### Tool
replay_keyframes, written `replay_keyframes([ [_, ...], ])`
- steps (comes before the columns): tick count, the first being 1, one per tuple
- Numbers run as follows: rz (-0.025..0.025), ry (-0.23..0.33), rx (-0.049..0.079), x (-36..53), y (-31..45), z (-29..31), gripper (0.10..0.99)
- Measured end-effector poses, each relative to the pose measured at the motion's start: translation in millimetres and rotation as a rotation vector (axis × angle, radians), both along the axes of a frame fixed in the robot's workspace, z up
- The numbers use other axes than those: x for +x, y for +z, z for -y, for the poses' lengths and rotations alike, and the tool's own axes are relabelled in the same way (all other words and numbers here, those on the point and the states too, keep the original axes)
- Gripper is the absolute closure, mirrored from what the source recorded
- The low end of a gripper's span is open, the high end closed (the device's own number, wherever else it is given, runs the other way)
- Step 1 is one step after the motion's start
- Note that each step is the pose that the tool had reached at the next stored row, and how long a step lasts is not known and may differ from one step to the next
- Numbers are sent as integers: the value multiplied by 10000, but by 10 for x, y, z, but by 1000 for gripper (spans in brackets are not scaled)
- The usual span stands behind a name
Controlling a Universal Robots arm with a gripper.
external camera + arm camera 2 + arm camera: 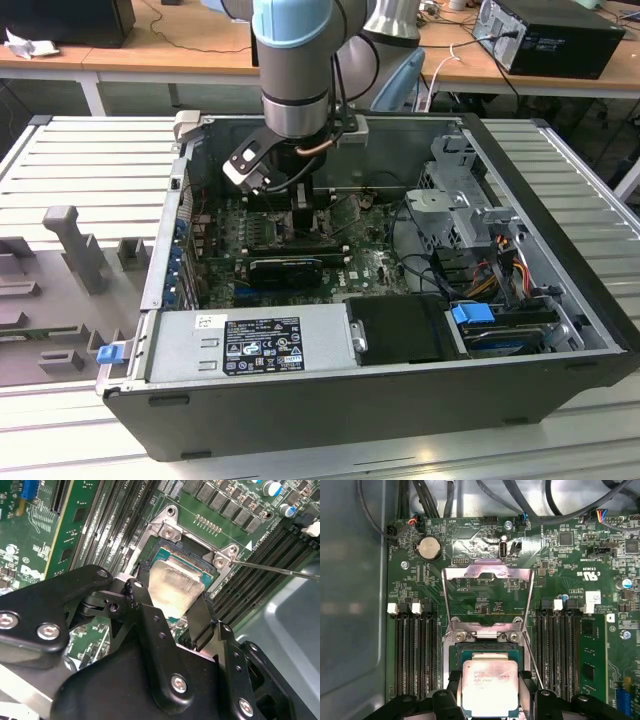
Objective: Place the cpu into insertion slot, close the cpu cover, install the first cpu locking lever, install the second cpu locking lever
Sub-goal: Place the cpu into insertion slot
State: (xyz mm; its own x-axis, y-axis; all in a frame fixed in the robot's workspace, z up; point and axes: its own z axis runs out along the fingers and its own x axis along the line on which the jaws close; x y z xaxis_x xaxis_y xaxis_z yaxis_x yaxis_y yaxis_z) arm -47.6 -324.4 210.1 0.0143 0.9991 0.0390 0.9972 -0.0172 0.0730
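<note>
The open black metal computer case (pixel 400 400) holds a green motherboard (pixel 560 570). The black two-fingered gripper (pixel 490 680) hangs over the square dark-framed insertion slot (pixel 485 651). The thin metal-frame cpu cover (pixel 487 572) stands swung open beside that slot. The fingers clamp the small silvery square cpu (pixel 489 694) just above the slot.

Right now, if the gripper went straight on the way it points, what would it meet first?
Probably the insertion slot: the gripper holds the cpu over it, and the cpu cover is open. The gap is unclear.
</note>
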Motion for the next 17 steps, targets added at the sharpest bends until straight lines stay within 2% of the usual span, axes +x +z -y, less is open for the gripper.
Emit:
replay_keyframes([
  [7,-1,0,-4,-1,-73,-9,549],
  [17,-2,33,-30,9,-106,-13,549],
])
